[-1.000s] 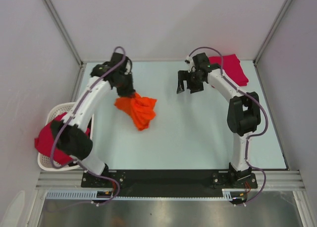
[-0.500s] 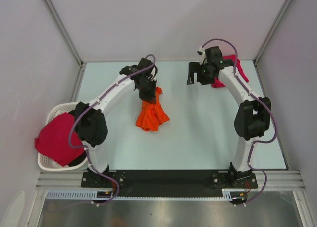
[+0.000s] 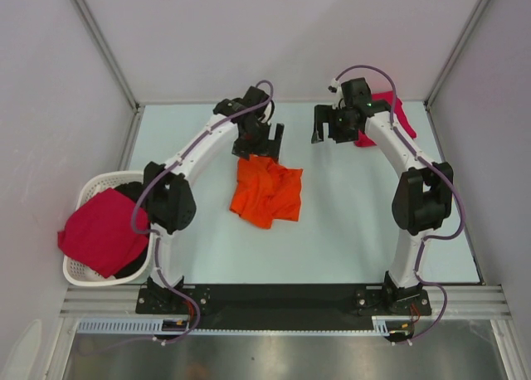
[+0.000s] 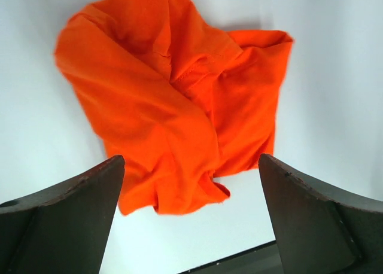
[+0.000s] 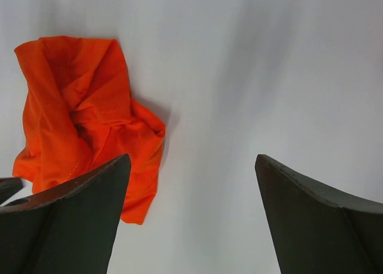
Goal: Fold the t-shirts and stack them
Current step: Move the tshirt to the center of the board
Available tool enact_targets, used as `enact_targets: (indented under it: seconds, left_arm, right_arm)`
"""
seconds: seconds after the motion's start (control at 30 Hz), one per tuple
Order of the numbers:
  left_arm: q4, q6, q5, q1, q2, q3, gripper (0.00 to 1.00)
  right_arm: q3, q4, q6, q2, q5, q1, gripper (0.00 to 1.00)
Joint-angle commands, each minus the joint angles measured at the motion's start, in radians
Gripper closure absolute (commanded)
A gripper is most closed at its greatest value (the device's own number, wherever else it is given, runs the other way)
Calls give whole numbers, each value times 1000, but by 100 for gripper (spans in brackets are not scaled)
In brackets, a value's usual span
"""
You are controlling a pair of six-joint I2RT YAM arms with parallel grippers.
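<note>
Over the far middle of the table [image 3: 348, 222]: left arm bowed out long from its base, elbow raised, left gripper [image 3: 259, 144] pointing down above the far edge of the orange t-shirt [image 3: 267, 191]. Fingers [image 4: 66, 214] spread wide, pinching nothing; cloth seen between them in the wrist view, clear of both. Right arm curved up the right side, right gripper [image 3: 328, 136] hanging over bare table near the far edge, fingers spread wide too, empty.

Orange t-shirt lying loose on the table, centre-left, between the two arms and nearer the left gripper. Crumpled, unfolded, bunched into overlapping folds, stitched seam showing near the middle, ragged outline.

Far crimson-pink t-shirt [image 3: 401, 119] at the far right corner, partly hidden behind the right arm; cannot tell how neatly folded. Second crimson-pink t-shirt [image 3: 101, 231] draped over the white basket [image 3: 98, 181] off the table's left edge, spilling past its rim.
</note>
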Motion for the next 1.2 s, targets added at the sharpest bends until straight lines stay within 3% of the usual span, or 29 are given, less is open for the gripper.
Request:
enact_targets:
  seconds: [0.0, 0.13, 0.37, 0.6, 0.8, 0.9, 0.93, 0.97, 1.17]
  left_arm:
    - [-36, 21, -32, 17, -133, -11, 0]
    - [-96, 31, -96, -4, -124, -97, 0]
    - [-62, 26, -92, -32, -109, -226, 0]
    - [-80, 44, -92, -70, -12, -160, 1]
    - [-85, 58, -76, -110, 59, -116, 7]
    - [-91, 61, -96, -113, 79, -129, 39]
    - [-91, 60, -110, -112, 79, -137, 88]
    - [-96, 52, -143, -110, 76, -140, 100]
    - [-99, 5, -255, -71, -56, -160, 100]
  right_arm:
    - [20, 11, -20, -17, -11, 6, 9]
    - [20, 16, -18, -9, -20, 5, 9]
    - [14, 23, -9, -5, -37, 14, 9]
    - [-4, 33, -14, -6, -41, 34, 8]
    - [-3, 34, -15, -1, -43, 41, 9]
    - [-1, 34, -20, -6, -34, 38, 8]
    - [-1, 34, -23, -6, -34, 37, 8]
    - [0, 34, -21, -6, -35, 35, 9]
    - [-4, 33, -20, -6, -43, 37, 8]
